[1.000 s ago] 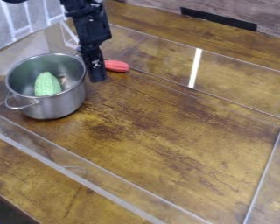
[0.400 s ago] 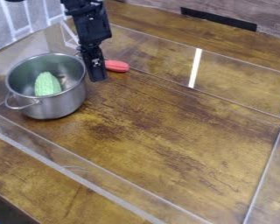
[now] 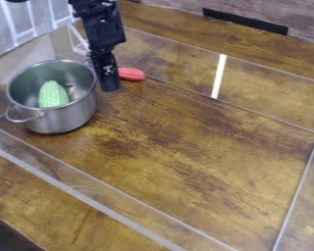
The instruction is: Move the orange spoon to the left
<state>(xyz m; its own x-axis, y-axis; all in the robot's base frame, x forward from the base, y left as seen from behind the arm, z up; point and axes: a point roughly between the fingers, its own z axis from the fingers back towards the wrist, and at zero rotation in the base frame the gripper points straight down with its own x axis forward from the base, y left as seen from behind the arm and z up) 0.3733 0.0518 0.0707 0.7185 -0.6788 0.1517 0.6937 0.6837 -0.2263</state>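
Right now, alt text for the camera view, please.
A black robot hand is down between a steel pot and the orange-red spoon on a brown wooden table; contact with the spoon is unclear. The pot holds a green bumpy vegetable.

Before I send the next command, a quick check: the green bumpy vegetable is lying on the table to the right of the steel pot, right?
No, the green bumpy vegetable is not on the table; it is inside the steel pot, as the camera view shows.
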